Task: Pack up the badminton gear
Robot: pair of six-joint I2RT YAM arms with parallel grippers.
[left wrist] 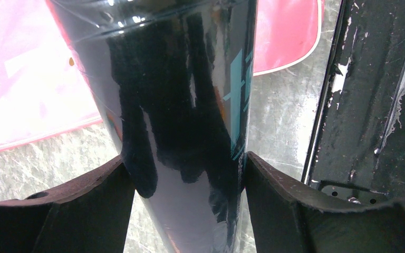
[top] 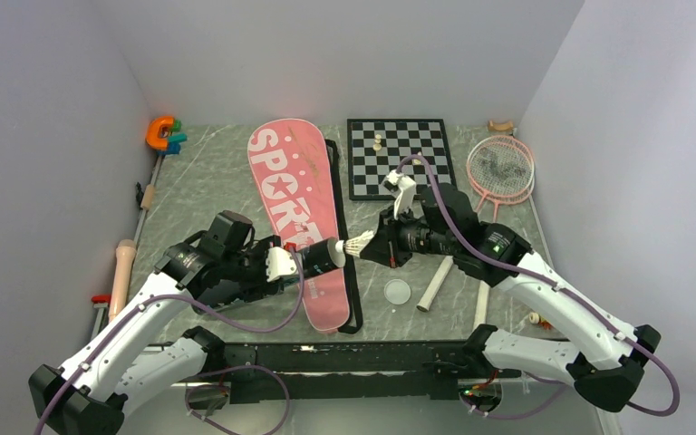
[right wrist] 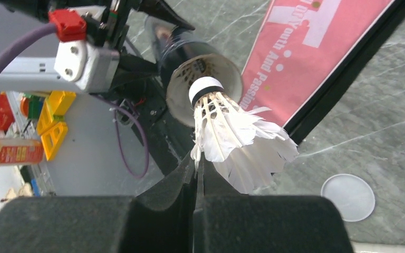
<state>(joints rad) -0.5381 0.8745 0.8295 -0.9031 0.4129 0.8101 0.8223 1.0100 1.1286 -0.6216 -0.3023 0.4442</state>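
- Packing is looking early-to-middle, by my reading. The pink bag (top: pixel 294 195) is lying flat on the table (top: pixel 199 172), with nothing going into it.
- Two rackets (top: pixel 500 168) are lying at the table's far right, well apart from the bag.
- A clear round lid (top: pixel 398 290) is resting near the right arm; I am taking it for the tube's cap.
- The left end effector (left wrist: pixel 190 174) is clasping the black tube (left wrist: pixel 179 79) across its body, open mouth facing right.
- The right end effector (right wrist: pixel 198 168) is pinching a shuttlecock (right wrist: pixel 232 134) by its feathers, clenched tight. The cork is pointing at the tube mouth, just beside the rim, not inside.
- Something pale is showing inside the tube — cannot tell what.
- Remaining, as I judge: seating this shuttlecock, capping the tube, then bagging tube and rackets.
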